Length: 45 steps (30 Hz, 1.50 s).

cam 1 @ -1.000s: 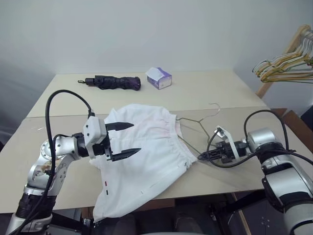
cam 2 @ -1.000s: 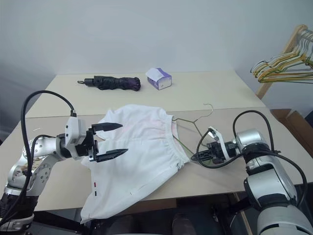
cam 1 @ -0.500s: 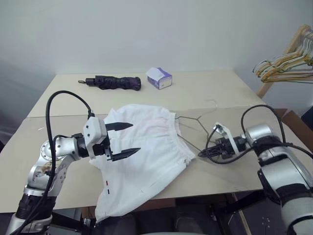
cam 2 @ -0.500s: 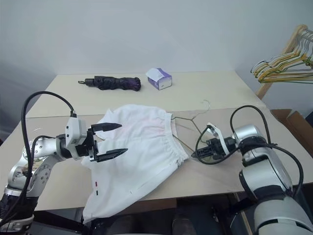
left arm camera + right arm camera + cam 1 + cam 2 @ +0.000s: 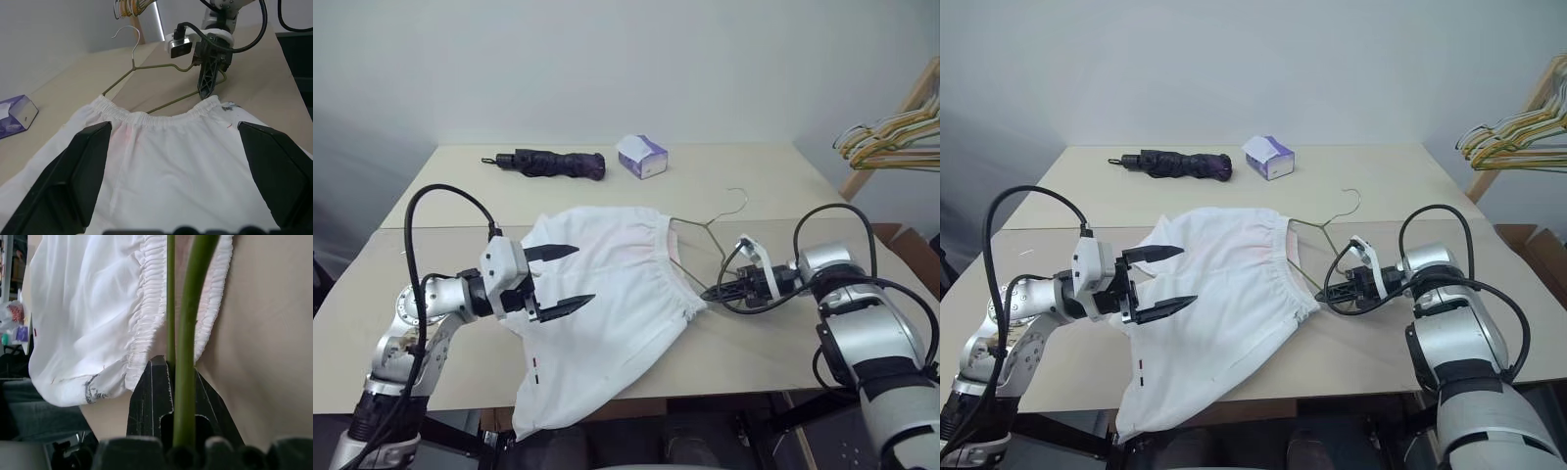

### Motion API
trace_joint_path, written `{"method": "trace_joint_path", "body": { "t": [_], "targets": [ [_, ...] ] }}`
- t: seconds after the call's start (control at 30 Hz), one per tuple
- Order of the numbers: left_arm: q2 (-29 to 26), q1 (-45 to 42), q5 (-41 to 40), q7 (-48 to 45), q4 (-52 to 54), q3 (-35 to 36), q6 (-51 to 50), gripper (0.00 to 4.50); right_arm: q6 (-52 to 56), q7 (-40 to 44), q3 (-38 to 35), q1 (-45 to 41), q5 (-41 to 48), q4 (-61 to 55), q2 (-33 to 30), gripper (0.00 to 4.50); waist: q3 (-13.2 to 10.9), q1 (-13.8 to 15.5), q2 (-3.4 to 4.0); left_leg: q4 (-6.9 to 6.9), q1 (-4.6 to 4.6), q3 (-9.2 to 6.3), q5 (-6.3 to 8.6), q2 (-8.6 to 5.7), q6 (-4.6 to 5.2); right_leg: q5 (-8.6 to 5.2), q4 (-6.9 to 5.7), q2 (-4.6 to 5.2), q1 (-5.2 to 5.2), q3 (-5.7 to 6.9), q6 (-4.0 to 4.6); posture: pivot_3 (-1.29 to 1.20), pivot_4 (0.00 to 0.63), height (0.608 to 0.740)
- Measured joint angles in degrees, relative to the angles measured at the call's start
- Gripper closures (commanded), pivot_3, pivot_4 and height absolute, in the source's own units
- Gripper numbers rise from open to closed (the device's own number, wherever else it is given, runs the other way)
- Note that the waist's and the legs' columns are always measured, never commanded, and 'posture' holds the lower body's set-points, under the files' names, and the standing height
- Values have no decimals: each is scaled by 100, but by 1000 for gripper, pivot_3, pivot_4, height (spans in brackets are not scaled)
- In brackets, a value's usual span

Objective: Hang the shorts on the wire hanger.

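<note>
The white shorts [image 5: 607, 294] lie spread on the table [image 5: 764, 176], with one leg drooping over the front edge and a small red-and-dark mark near that hem. The wire hanger [image 5: 707, 223] lies to their right, hook pointing away, and its left end reaches into the gathered waistband [image 5: 161, 117]. My right gripper [image 5: 713, 292] is shut on the hanger's lower wire [image 5: 188, 333], right at the waistband's edge. Over the left part of the shorts hovers my left gripper [image 5: 579, 276], open with nothing between its black fingers [image 5: 63, 181].
A folded dark purple umbrella [image 5: 553, 164] and a small white-purple tissue box [image 5: 643, 157] sit at the back of the table. A bunch of yellow and green hangers [image 5: 891, 137] hangs on a wooden rack at the far right. A seam runs between the two tabletops.
My right gripper has pushed the hanger a little away and leftward, closer into the waistband. The left gripper has stayed put and open. The camera has shifted slightly.
</note>
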State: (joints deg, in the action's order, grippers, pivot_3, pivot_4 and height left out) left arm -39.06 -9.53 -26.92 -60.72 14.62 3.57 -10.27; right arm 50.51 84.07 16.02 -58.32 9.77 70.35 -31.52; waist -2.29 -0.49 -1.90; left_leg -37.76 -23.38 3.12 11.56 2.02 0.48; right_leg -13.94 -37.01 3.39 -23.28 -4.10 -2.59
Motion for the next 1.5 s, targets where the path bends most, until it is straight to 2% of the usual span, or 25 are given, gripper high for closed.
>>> {"method": "trace_joint_path", "body": {
  "t": [0.2,0.37,0.5,0.6,0.77,0.97,1.23,1.37,1.5],
  "targets": [
    [0,-7,16,-8,-4,-1,6,47,-12,-41,-191,15,-163,-33,-79,4500,-1,-11,2,0,-1,0,0,-1,0,0,0,0,0,0,0,72,0,740],
    [6,-172,55,-79,-134,-31,50,47,-79,-16,-189,122,-327,-492,-291,4500,-1,-29,3,0,-1,1,0,-1,0,-2,0,1,-2,0,-3,38,0,740],
    [46,-429,123,-176,-371,-120,180,47,-303,-345,7,457,-675,-1866,-476,4500,0,-65,7,0,-18,4,0,1,-1,-8,-6,-1,-25,-1,-12,19,0,740],
    [43,-774,242,-260,-730,-133,331,47,-311,-891,62,768,-878,-3348,-626,4500,2,-73,11,-1,-61,6,-3,1,-2,2,-16,0,-76,-3,2,7,0,740],
    [-49,-1617,526,-412,-1744,-109,799,47,-270,-1655,149,932,-1212,-5463,-858,4500,1,-83,15,-3,-88,2,-4,1,-4,6,-14,-4,-98,1,7,-11,0,740],
    [-153,-2768,800,-620,-3031,-34,1474,47,38,-1902,524,1176,-1335,-7579,-1092,4500,1,-83,14,-6,-92,3,-4,0,-3,5,-9,-3,-97,3,6,-25,0,740],
    [-505,-3385,709,-1725,-3208,-175,1701,47,361,-1890,1012,1344,-1294,-8636,-1279,4500,1,-215,15,-9,-89,4,-5,2,-4,5,-12,-3,-94,5,6,-61,0,740],
    [-635,-3487,1236,-2384,-3908,-625,2501,47,495,-1781,1034,1334,-1160,-8912,-1429,4500,1,-285,15,-9,-86,5,-5,4,-3,6,-14,-4,-94,6,7,-69,0,740],
    [-494,-3617,1592,-2480,-4585,-832,2939,47,583,-1724,1039,1318,-997,-9051,-1512,4500,1,-352,14,-11,-91,4,-5,4,-3,6,-12,-3,-95,6,6,-79,0,740]
  ]
}}
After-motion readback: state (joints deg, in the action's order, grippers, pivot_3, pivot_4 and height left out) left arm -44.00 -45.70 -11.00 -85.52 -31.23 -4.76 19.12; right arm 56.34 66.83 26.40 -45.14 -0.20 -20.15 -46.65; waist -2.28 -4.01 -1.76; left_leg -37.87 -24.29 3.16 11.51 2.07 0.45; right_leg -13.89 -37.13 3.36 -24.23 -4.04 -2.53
